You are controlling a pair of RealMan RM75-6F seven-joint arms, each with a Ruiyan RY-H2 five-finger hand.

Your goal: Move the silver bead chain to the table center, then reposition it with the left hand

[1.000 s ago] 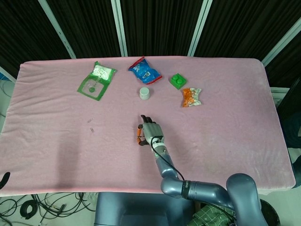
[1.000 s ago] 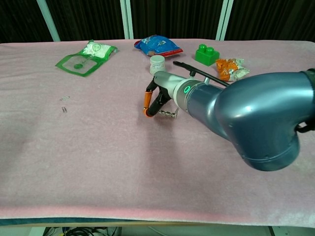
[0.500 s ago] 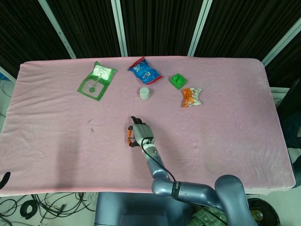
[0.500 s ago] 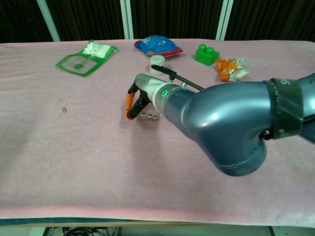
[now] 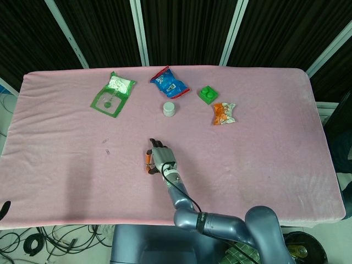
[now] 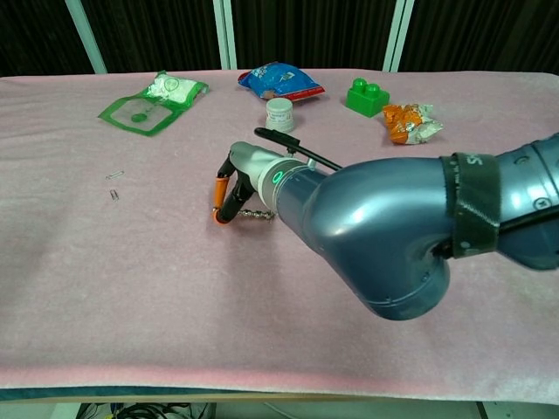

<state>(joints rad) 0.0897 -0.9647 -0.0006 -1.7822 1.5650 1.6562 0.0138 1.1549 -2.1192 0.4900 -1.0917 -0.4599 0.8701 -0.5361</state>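
Observation:
The silver bead chain shows in the chest view as a short beaded strand lying on the pink cloth, one end running into the fingertips of my right hand. That hand, with black and orange fingers, pinches the chain low over the table near its middle. In the head view the right hand covers the chain. My left hand just shows at the left edge of the head view.
Along the far side lie a green packet, a blue snack bag, a white cap, a green block and an orange wrapper. Small metal clips lie to the left. My large right forearm fills the chest view's right.
My right hand has slid to the left across the cloth, dragging the bead chain with it. The other objects have stayed put.

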